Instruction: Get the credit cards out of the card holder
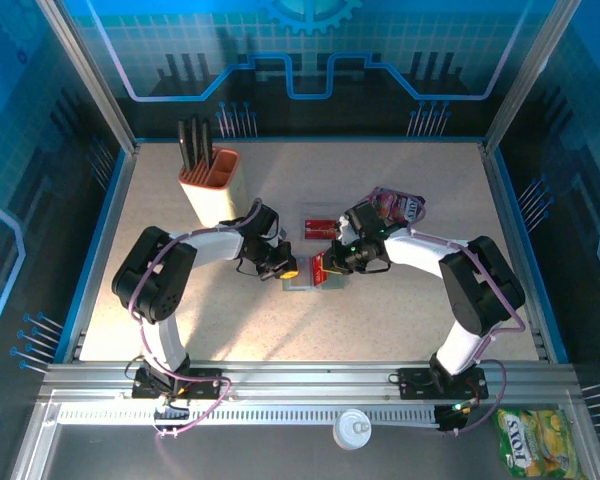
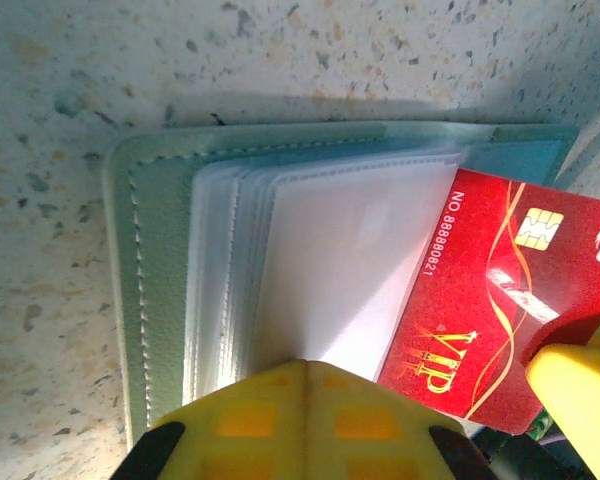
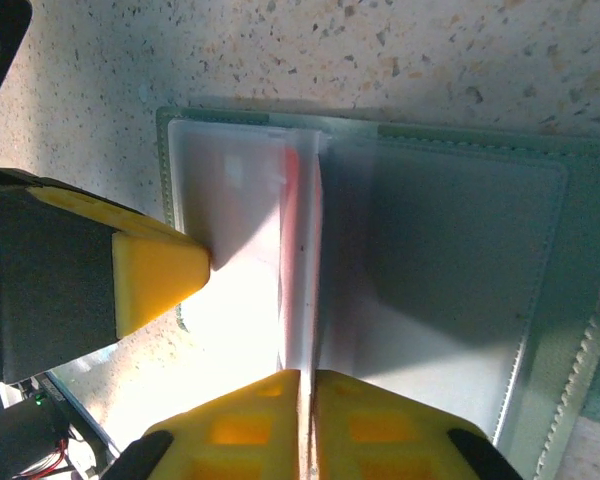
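The card holder lies open mid-table, grey-green with a stack of clear sleeves. My left gripper is shut, its tip resting on the sleeves with nothing between the fingers. A red credit card marked VIP sticks partly out of a sleeve to the right. My right gripper is closing on that card, seen edge-on in the right wrist view. The left gripper's yellow fingertip presses the sleeve beside it. More red credit cards lie flat on the table behind the holder.
A crinkly pink pouch lies behind the right gripper. An orange-and-cream cup with black-handled knives stands at the back left. A white lid and a green-yellow packet sit below the table's near rail.
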